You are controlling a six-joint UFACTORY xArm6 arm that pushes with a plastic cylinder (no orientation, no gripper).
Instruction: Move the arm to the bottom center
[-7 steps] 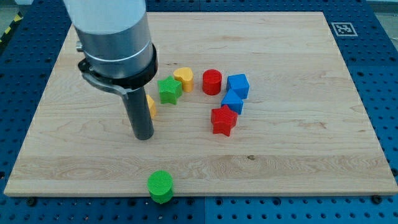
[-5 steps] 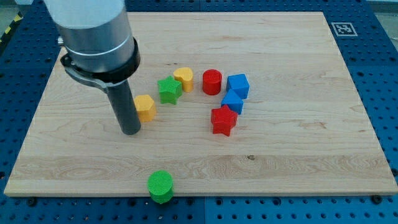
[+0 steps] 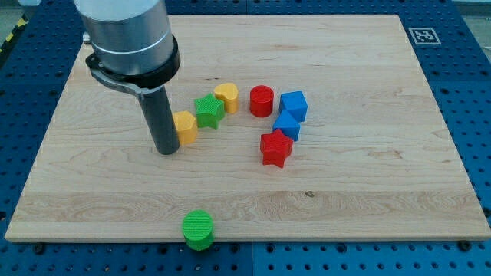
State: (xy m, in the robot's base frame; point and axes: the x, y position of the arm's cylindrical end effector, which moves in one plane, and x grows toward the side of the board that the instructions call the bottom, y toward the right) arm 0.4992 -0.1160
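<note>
On a wooden board lie a yellow block, green star, yellow heart, red cylinder, two blue blocks, red star and, at the bottom edge, a green cylinder

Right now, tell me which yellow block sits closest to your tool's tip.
The yellow hexagon block, right beside my tip; the yellow heart block lies farther off.

counter: pale wood, grained, matt | green cylinder: ribbed matt plastic | red cylinder: ribbed matt plastic | rod: dark, smooth, slight sheen | surround: blue perforated panel
</note>
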